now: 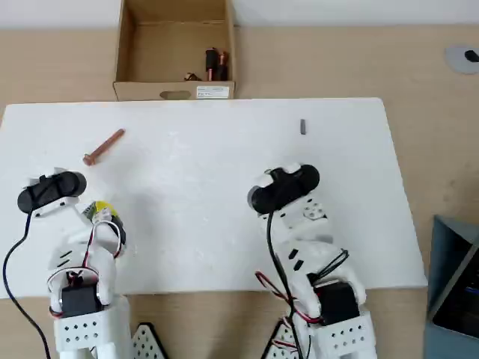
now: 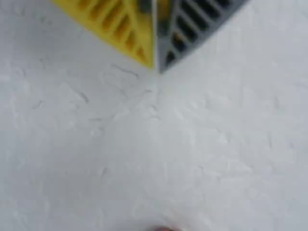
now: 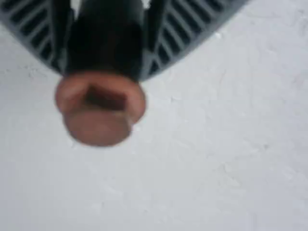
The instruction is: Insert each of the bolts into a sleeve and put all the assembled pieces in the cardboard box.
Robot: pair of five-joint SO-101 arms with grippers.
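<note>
Rough white mat (image 1: 202, 224), round-headed copper bolt (image 3: 100, 113)

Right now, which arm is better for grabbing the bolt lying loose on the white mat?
Probably the left. The loose bolt lies on its side of the white mat, and the left pincer is shut on nothing. The right pincer is busy gripping another bolt.

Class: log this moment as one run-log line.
left gripper: shut, empty | right gripper: shut on bolt | spare bolt, spare sleeve: on mat | cardboard box: assembled pieces inside
</note>
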